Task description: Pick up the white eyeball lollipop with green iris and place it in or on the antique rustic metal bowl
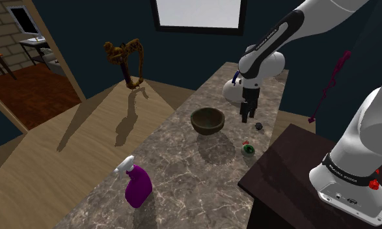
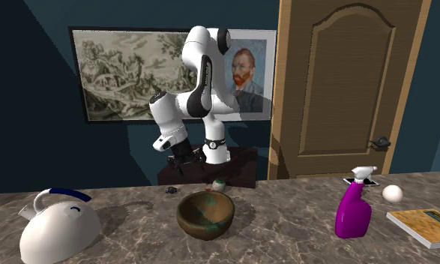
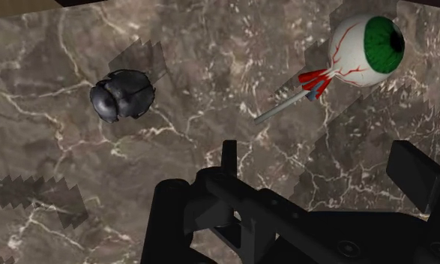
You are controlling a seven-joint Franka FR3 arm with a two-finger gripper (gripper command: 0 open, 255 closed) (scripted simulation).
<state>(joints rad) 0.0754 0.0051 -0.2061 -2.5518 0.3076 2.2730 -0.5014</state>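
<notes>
Notably, we found gripper [image 1: 247, 119] hovering above counter [image 1: 183, 182], fingers [image 3: 169, 217] spread, empty. Flat on counter, near edge by stand [image 1: 293, 175], lay eyeball lollipop [image 3: 364, 49], apart from bowl [image 1: 207, 121], off gripper's line. We judged best approach: centre over eyeball head, fingers straddling it, descend straight, avoiding small dark lump [image 3: 121, 94] nearby.

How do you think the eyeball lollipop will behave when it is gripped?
The lollipop has a round head, so a nudge probably rolls it. Its thin stick lies on the counter, likely awkward to pinch. It looks light.
</notes>
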